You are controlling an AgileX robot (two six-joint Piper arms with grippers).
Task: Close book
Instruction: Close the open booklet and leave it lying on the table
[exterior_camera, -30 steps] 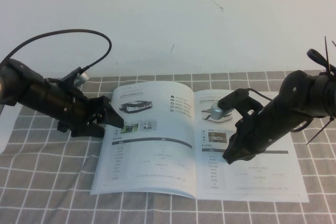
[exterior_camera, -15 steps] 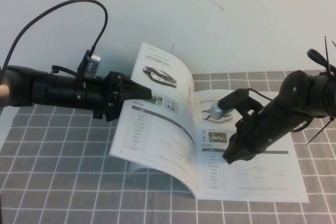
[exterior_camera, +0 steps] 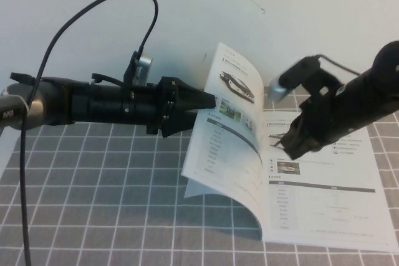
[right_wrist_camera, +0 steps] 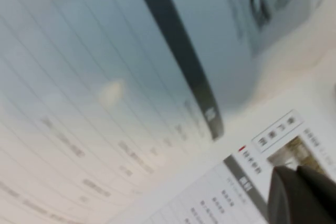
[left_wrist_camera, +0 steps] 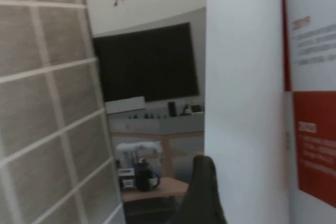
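Observation:
The book lies open on the checked cloth, and its right half (exterior_camera: 330,191) is flat. Its left half (exterior_camera: 225,113) stands nearly upright and bows over the spine. My left gripper (exterior_camera: 209,101) is shut on the outer edge of that raised half, about halfway up. In the left wrist view one dark finger (left_wrist_camera: 202,190) sits against the white page (left_wrist_camera: 244,103). My right gripper (exterior_camera: 292,147) is shut with nothing in it, and it hovers just over the flat right page near the spine. In the right wrist view its fingertips (right_wrist_camera: 299,195) are pressed together above the printed page (right_wrist_camera: 105,108).
A grey checked cloth (exterior_camera: 93,204) covers the table in front of a white wall (exterior_camera: 187,10). The left arm's black cable (exterior_camera: 43,79) loops up over the arm. The book's lower right corner reaches the right edge of the high view.
My left gripper has lifted the book's left half off the cloth and carried it rightward until nearly upright. The book has slid right. My right gripper has risen and moved back to the right.

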